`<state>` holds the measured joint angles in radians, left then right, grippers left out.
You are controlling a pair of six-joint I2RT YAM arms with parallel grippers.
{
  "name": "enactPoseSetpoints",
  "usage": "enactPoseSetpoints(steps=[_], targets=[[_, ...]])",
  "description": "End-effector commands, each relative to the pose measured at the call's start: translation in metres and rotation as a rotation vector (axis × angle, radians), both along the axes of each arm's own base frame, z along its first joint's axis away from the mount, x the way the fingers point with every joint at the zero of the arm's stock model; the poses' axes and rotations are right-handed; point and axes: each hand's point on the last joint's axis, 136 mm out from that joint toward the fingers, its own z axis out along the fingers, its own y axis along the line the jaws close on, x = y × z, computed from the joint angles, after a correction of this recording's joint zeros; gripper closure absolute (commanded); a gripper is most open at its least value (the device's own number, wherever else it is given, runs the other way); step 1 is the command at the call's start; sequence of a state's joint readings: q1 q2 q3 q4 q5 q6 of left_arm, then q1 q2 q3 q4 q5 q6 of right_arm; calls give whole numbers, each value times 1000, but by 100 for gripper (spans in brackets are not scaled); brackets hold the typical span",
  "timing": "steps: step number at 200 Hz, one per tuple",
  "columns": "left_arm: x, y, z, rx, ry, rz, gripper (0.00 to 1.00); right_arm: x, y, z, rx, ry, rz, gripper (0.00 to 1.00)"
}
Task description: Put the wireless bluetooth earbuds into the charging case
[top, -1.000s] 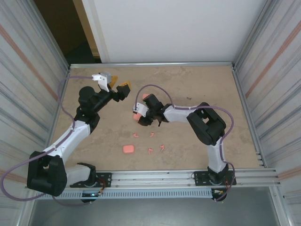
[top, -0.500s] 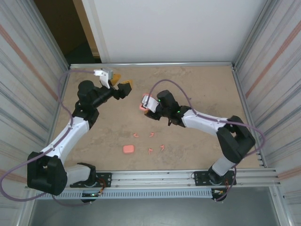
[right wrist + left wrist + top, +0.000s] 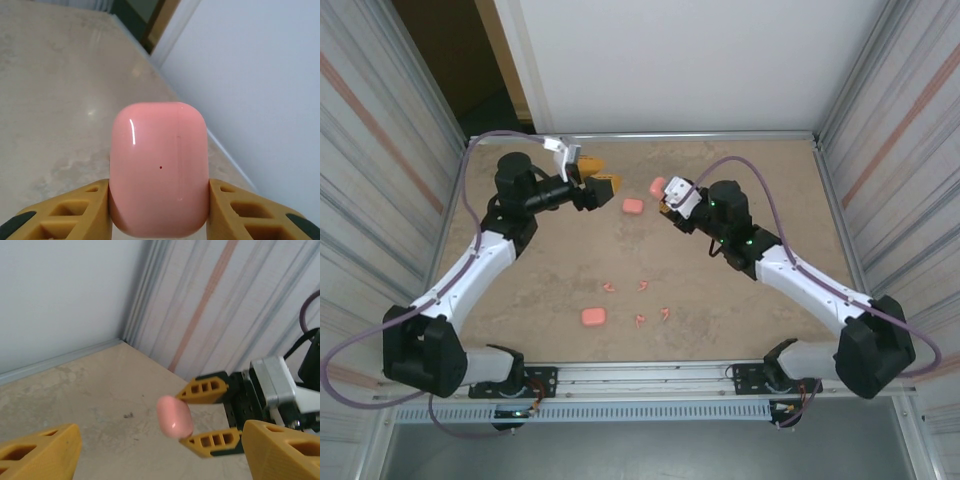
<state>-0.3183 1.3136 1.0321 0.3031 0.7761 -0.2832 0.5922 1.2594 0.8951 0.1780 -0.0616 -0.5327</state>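
Right wrist view: right gripper (image 3: pixel 159 207) clamps a pink case (image 3: pixel 159 160), whose bottom edge is just in view. Left gripper (image 3: pixel 588 174) gapes wide, empty.

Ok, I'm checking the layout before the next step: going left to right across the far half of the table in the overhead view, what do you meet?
The left hand, open → loose pink case → held pink case, clamped in the right hand.

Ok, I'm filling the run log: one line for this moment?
right gripper: shut on pink case, raised | left gripper: open, facing it | earbuds: loose on table
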Motion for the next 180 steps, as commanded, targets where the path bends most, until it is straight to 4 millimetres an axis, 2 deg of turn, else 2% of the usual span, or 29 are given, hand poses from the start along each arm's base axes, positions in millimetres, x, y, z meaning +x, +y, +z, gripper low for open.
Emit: enactPoseSetpoints(steps=[1,48,86,121,180], targets=[[-12,-16,13,-3,-28,-111,16,-6,-5,33,56,-97,17,56],[-20,-43,20,-61,7,-272,16,-13,-13,58,102,-175,16,56],[-22,-63,16,-38,34,-335,15,-14,-14,64,113,-196,17,56],[-16,-75,11,-33,62,-358,16,-16,-13,66,120,-203,24,56],[-13,-94,0,-11,108,-414,22,-16,-14,66,120,-201,19,56]])
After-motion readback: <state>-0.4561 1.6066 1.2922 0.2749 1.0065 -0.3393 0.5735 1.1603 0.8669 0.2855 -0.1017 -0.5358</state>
